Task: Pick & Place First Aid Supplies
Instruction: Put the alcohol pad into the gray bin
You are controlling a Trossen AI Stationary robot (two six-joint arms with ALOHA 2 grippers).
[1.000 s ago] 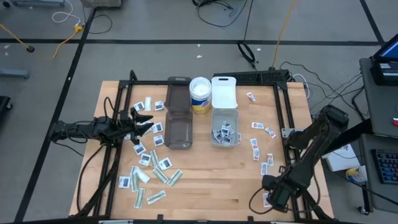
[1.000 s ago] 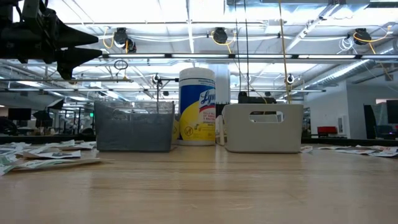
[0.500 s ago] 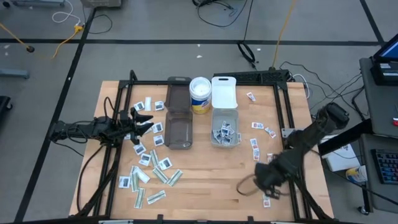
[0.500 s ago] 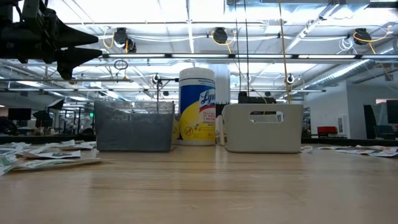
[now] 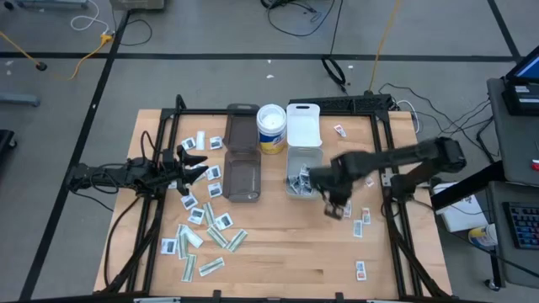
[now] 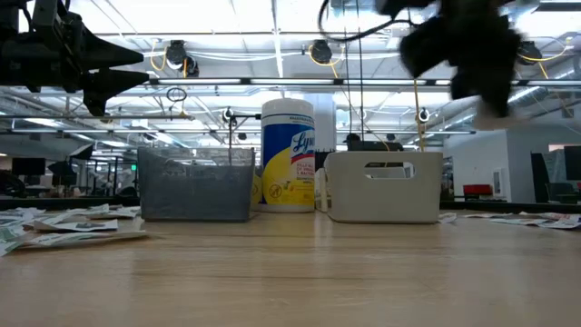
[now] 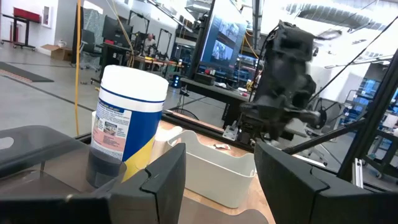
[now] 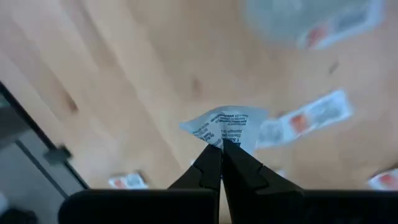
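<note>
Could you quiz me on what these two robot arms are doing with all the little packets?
1. True or false: the right gripper is pinching a white packet.
2. Which bin already has packets in it?
A. the clear bin
B. the smoky bin
C. both
3. Fill in: the left gripper hangs open above the loose packets beside the ____ bin.

Key
1. True: the right wrist view shows the fingers closed on the packet's lower edge, above the table.
2. A: the high view shows a heap of packets in the clear bin; the smoky one looks empty.
3. smoky.
</note>
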